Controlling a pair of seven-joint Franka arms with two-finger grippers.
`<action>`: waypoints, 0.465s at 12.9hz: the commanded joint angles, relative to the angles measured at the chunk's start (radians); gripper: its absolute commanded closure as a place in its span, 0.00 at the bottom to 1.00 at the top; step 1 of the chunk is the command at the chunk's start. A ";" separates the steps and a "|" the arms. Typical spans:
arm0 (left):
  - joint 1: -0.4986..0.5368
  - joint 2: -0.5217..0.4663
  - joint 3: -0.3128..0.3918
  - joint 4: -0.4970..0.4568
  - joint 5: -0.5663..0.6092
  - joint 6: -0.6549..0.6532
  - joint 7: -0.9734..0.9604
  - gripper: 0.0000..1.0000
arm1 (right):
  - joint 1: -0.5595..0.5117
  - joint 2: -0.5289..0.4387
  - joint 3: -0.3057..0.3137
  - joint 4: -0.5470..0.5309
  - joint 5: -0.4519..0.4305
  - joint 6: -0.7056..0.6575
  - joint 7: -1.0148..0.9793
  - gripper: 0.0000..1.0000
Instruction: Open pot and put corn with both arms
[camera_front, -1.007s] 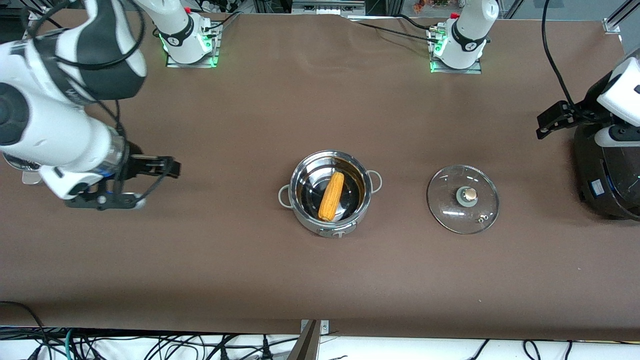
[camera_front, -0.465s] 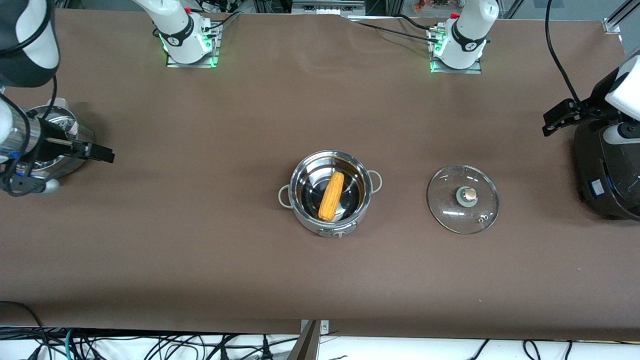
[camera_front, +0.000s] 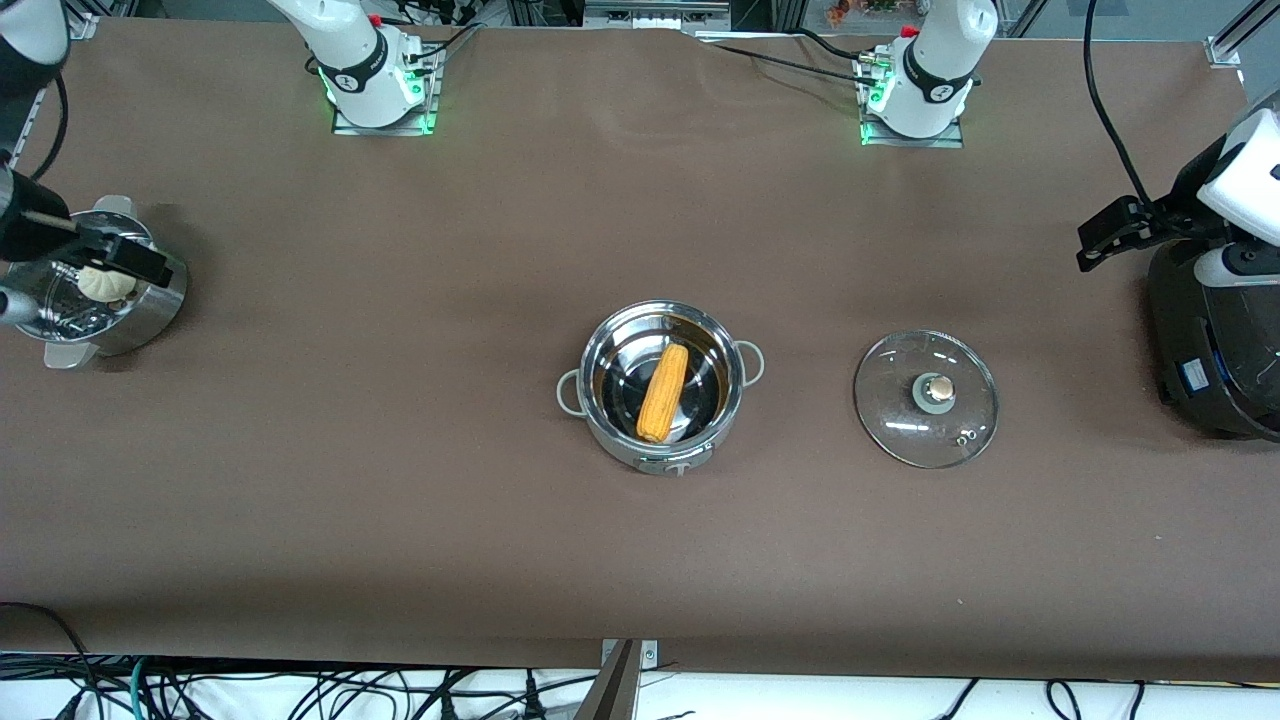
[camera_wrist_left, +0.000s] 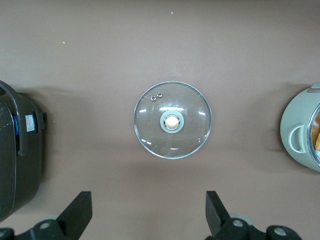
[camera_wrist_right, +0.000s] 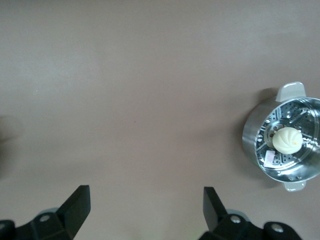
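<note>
Lying in the open pot (camera_front: 650, 385) mid-bench, the corn (camera_front: 663, 392) sits well apart from both spread, empty end effectors: left end effector (camera_wrist_left: 148, 217) above the lid (camera_wrist_left: 172, 120), right end effector (camera_wrist_right: 145, 215) over the steamer basket (camera_front: 95, 300).

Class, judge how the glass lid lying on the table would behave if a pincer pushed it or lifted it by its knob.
The lid lies flat, so a push would probably slide it, not tip it. Its glass looks smooth and breakable, likely slippery at the rim. The knob sits central, so lifting there should hang roughly level.

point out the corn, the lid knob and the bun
corn (camera_front: 663, 393), front view, middle of the cob, in the pot.
lid knob (camera_wrist_left: 171, 121), left wrist view, knob's top.
bun (camera_wrist_right: 287, 140), right wrist view, bun's centre, in the steamer basket.
</note>
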 joint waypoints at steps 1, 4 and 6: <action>-0.015 -0.017 0.010 -0.010 0.011 -0.003 -0.007 0.00 | -0.031 -0.065 0.066 -0.061 -0.002 -0.006 -0.008 0.00; -0.014 -0.017 0.012 -0.010 0.011 -0.003 -0.007 0.00 | -0.049 -0.056 0.094 -0.064 -0.002 0.001 -0.083 0.00; -0.012 -0.017 0.012 -0.010 0.011 -0.003 -0.007 0.00 | -0.057 -0.010 0.094 -0.032 -0.004 -0.007 -0.132 0.00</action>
